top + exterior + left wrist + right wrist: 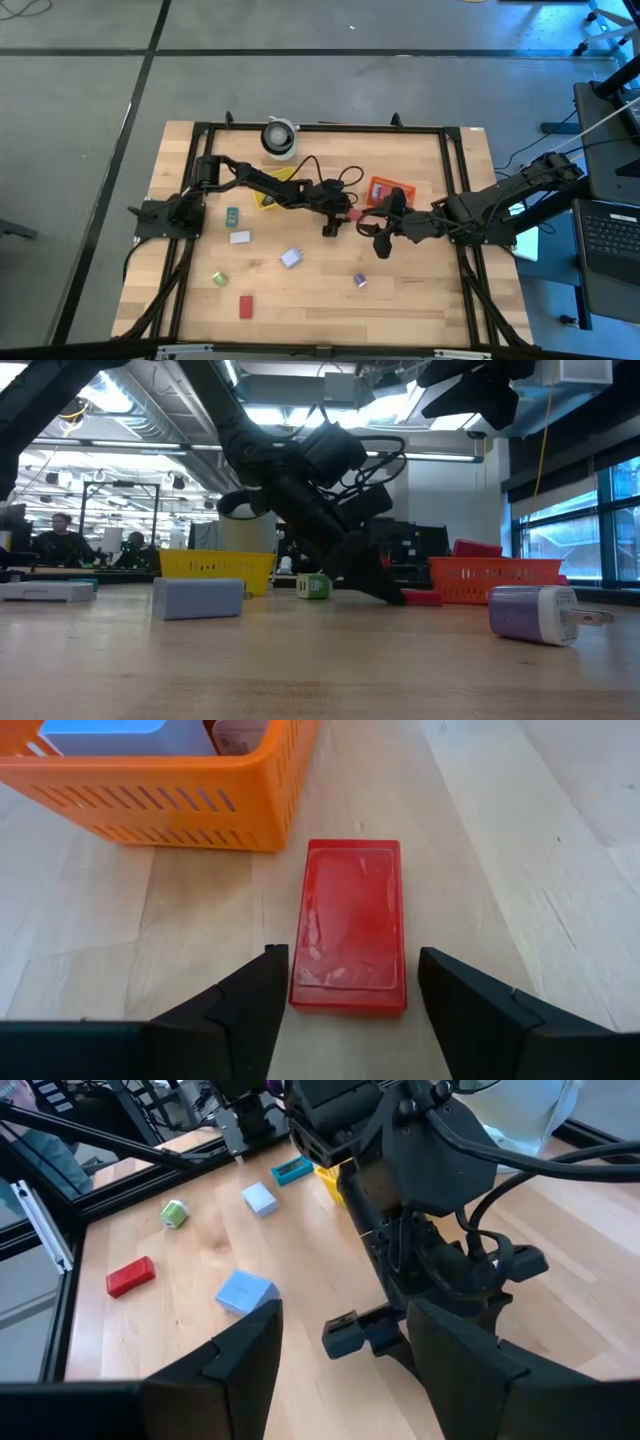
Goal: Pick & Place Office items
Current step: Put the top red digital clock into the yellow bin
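A flat red block [348, 925] lies on the wood just in front of the orange mesh basket [170, 795]. My left gripper [348, 960] is open, with one finger on each side of the block's near end and a thin gap at each side. In the high view it sits at mid-table [340, 214], beside the red block [352, 213]. My right gripper [345, 1330] is open and empty, to the right of the left one [381, 240] and well above the table. Other small items lie flat: teal [233, 215], white [240, 237], lavender [291, 259], green [219, 279], red [246, 306], purple [359, 281].
The orange basket [385, 190] holds a blue-and-white item and stands toward the far right of centre. The yellow basket [268, 195] is partly under my left arm. A white round object [279, 137] sits at the far edge. A black frame rims the table [200, 320].
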Robot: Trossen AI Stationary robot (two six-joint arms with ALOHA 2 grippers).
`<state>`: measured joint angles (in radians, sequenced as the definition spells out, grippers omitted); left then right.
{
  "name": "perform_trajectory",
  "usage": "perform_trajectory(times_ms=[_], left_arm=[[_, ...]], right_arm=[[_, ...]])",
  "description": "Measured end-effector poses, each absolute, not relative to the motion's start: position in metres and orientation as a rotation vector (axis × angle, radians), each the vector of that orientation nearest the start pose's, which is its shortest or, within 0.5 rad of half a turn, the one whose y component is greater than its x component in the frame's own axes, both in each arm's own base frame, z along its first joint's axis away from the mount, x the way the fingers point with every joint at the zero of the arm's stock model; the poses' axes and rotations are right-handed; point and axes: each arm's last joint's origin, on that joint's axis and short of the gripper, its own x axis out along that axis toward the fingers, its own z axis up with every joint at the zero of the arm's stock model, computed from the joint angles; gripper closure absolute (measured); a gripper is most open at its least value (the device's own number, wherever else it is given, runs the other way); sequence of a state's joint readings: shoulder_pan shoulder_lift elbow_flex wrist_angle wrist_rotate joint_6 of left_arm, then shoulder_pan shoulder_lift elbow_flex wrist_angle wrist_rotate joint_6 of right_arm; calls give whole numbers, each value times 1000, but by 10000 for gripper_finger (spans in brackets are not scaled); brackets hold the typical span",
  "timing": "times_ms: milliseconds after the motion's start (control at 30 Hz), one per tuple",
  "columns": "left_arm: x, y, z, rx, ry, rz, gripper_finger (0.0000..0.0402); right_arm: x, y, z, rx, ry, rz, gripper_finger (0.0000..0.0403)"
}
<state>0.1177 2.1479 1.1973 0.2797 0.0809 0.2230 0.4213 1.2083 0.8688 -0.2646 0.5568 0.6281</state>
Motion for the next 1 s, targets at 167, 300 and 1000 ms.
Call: perform_trajectory(times_ms=[167,300,1000], left_arm=[[428,45,100,149,675,-45,222],[428,44,100,140,679,-45,247],[408,51,156,84,726,-13,242]], right_arm=[[236,93,273,325,470,-274,186],[235,97,273,321,472,-261,186],[234,100,274,309,459,-244,186]])
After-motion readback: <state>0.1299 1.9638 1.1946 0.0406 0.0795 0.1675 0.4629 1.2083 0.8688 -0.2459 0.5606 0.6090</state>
